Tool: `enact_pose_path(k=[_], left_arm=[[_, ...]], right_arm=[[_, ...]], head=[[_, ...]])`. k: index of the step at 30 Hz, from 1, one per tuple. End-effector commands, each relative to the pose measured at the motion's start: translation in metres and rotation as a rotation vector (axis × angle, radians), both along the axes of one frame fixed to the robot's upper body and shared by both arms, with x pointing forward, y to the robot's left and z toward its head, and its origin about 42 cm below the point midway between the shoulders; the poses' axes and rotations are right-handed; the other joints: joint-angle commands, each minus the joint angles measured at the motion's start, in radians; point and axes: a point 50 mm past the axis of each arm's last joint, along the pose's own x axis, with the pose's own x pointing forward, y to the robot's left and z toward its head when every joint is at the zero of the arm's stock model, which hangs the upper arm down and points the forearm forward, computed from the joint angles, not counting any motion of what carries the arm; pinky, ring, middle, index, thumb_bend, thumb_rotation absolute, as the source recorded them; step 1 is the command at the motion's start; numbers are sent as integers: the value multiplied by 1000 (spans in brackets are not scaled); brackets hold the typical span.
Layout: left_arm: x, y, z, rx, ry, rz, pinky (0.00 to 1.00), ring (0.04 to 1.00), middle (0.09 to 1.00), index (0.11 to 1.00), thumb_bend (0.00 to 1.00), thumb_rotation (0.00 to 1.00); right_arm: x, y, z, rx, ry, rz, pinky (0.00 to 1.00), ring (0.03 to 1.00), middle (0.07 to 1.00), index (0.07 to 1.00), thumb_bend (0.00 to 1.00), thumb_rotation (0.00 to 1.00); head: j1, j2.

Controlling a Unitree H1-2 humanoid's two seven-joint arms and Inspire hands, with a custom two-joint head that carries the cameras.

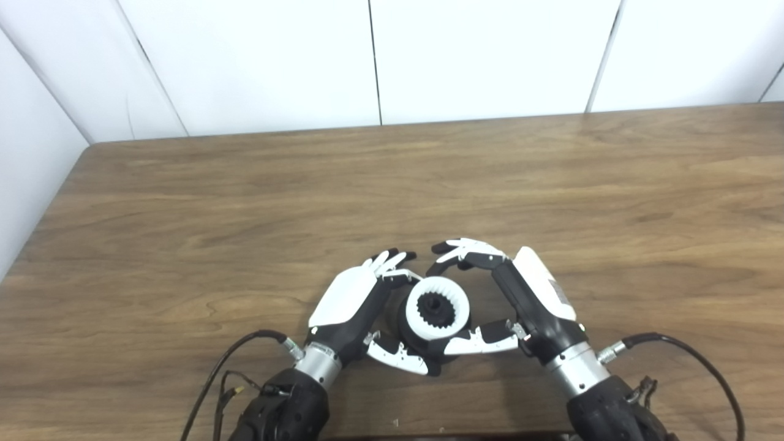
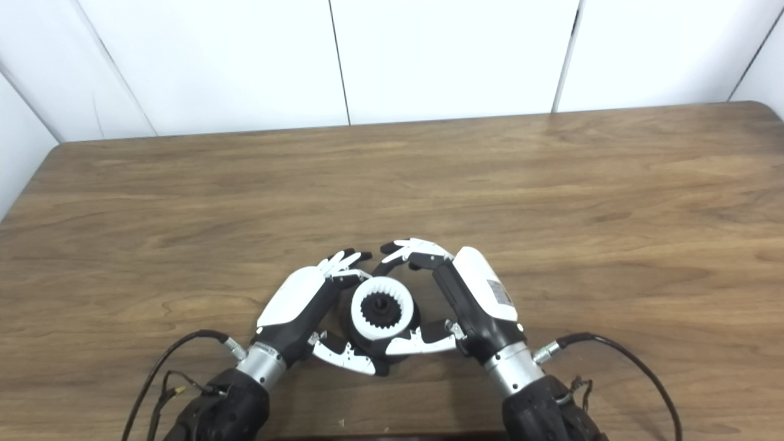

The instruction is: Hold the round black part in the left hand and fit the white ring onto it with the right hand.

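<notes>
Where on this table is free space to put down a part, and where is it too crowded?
Bare table lies between the hands and the white wall, and left of the left hand and right of the right hand. Crowded: the near middle, where both hands close around the round black part and white ring, cables beside each wrist.

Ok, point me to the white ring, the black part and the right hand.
white ring (image 1: 418, 309): left eye view, its left rim.
black part (image 1: 436, 306): left eye view, toothed centre inside the ring.
right hand (image 1: 534, 293): left eye view, its back.
</notes>
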Motion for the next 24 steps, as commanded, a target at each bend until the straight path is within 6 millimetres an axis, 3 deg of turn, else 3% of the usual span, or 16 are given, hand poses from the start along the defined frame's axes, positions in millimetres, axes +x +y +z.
enact_pose_path(k=[1, 24], left_arm=[[2, -2, 10, 11, -37, -3, 1000, 1000, 953, 597, 923, 240], [1, 1, 15, 22, -37, -3, 1000, 1000, 954, 602, 925, 246]], right_arm=[[6, 8, 12, 29, -72, 19, 699, 835, 781, 482, 517, 143], [21, 6, 1, 14, -19, -19, 731, 839, 776, 482, 518, 144]], head=[[1, 0], [1, 13]])
